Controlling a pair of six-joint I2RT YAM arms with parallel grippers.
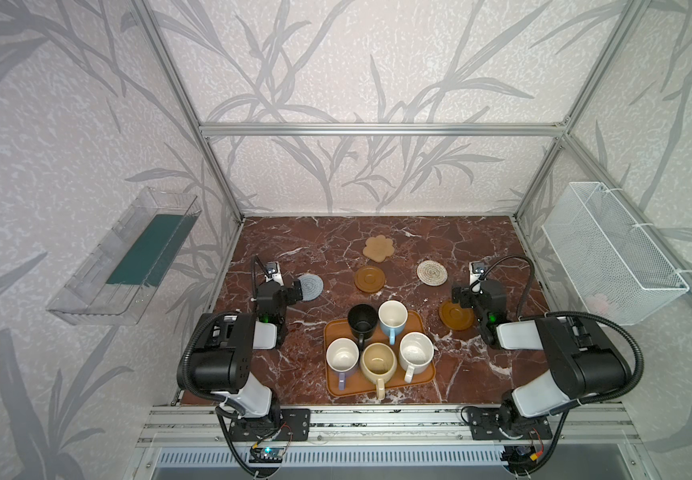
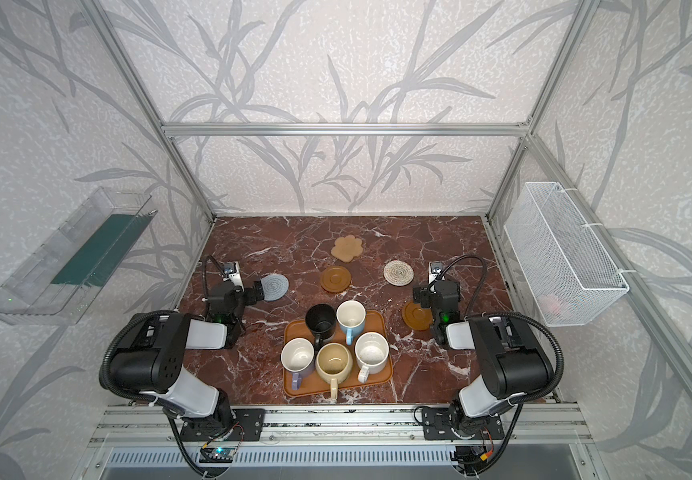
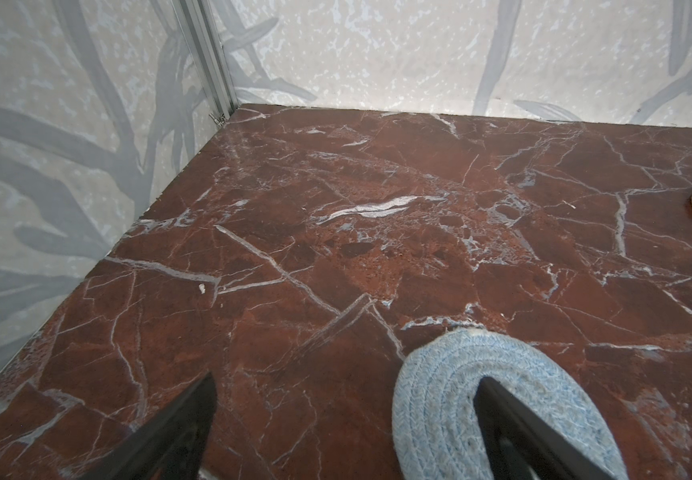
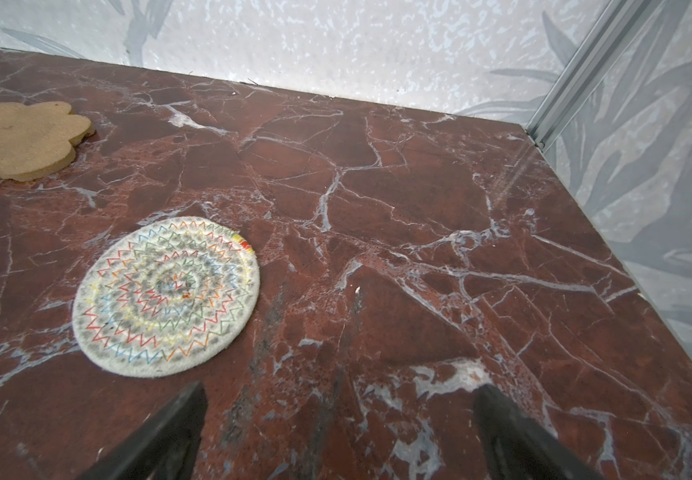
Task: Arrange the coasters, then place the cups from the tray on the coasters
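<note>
Overhead, cups (image 1: 379, 359) crowd the tray (image 1: 416, 323) at six o'clock, coasters (image 1: 369, 279) arcing nine to three. Left wrist: left hand (image 3: 347, 378) spread, one finger over the grey coaster (image 3: 440, 395), not touching it. Right wrist: right hand (image 4: 342, 387) spread, empty.

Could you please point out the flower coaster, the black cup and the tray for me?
flower coaster (image 1: 379, 248): in a top view, on its middle.
black cup (image 1: 362, 321): in a top view, on its dark inside.
tray (image 1: 359, 385): in a top view, on bare floor near its front rim.
</note>
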